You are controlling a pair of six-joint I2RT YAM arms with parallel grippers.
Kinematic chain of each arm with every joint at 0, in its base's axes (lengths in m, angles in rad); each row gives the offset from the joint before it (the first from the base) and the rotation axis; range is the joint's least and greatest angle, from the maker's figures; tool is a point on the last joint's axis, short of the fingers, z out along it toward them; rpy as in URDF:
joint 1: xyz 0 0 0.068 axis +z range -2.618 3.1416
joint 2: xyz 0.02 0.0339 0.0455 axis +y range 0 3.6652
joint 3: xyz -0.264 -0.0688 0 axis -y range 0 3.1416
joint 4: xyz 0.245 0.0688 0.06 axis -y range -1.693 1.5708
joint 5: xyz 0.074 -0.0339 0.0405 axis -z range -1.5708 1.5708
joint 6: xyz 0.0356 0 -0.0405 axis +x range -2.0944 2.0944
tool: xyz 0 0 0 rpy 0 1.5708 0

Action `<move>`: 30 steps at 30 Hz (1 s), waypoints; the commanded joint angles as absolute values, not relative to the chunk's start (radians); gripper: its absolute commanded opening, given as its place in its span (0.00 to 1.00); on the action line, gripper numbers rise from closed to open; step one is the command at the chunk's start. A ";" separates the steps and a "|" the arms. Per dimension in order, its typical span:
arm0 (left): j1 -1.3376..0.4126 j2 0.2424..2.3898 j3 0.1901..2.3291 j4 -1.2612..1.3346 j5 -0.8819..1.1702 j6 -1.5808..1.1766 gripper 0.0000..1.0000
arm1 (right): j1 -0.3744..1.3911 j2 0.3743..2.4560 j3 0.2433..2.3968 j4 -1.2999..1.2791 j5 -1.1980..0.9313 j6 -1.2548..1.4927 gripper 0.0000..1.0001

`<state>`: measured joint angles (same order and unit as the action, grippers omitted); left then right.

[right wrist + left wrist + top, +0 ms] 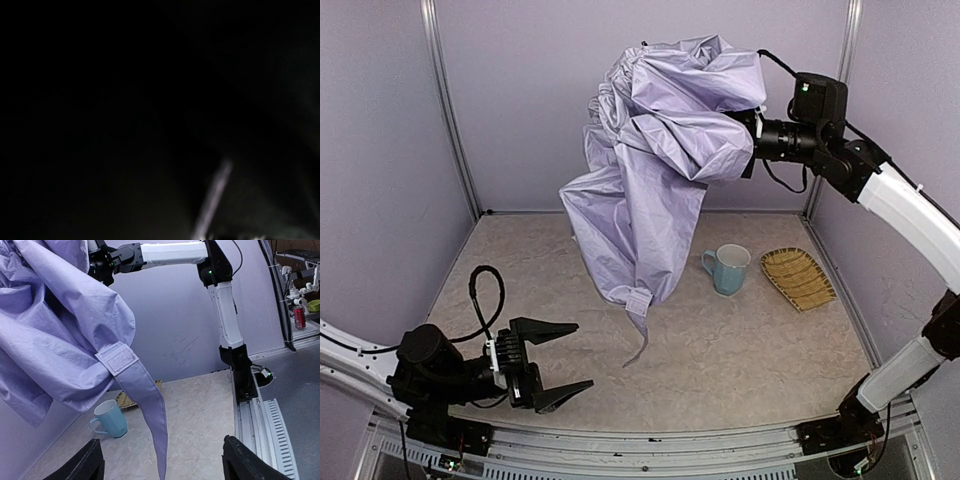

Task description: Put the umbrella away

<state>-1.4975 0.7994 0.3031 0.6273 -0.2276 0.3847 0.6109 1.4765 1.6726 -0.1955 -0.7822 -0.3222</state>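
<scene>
Left claw (pixel 582 355) wide, low by near table (pixel 770 380) edge | right claw (pixel 750 135) holding umbrella (pixel 660 150) aloft

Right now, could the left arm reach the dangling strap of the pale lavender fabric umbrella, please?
Probably yes: the umbrella strap hangs freely ahead of the open left end effector, and nothing stands between them.

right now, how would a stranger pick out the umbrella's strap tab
Find the big lavender umbrella hanging bunched up in mid-air. Follow its fabric down to the lowest edge, left of the blue mug. The strap tab is the narrow band dangling there, the only piece with a pale square fastener patch.
</scene>
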 commanded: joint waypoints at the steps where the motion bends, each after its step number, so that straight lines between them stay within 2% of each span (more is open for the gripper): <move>1: -1.443 0.714 0.276 0.574 0.000 0.298 0.79 | 0.604 1.487 1.730 -0.215 -0.866 -0.360 0.00; 4: -1.389 0.755 0.242 0.674 0.015 0.245 0.77 | 0.604 1.503 1.747 -0.213 -0.868 -0.339 0.00; 12: -1.263 1.077 0.314 0.896 0.037 0.229 0.77 | 0.604 1.512 1.768 -0.199 -0.902 -0.297 0.00; 19: -1.216 1.224 0.433 0.861 0.113 0.278 0.81 | 0.606 1.508 1.761 -0.205 -0.912 -0.286 0.00; 23: -1.184 1.313 0.460 0.879 0.212 0.254 0.77 | 0.606 1.505 1.750 -0.204 -0.915 -0.284 0.00; 26: -1.183 1.367 0.479 0.899 0.293 0.248 0.68 | 0.606 1.500 1.745 -0.206 -0.903 -0.289 0.00; 28: -1.183 1.387 0.491 0.905 0.330 0.244 0.53 | 0.606 1.497 1.742 -0.212 -0.898 -0.295 0.00; 30: -1.181 1.392 0.498 0.912 0.360 0.232 0.49 | 0.606 1.492 1.736 -0.216 -0.893 -0.301 0.00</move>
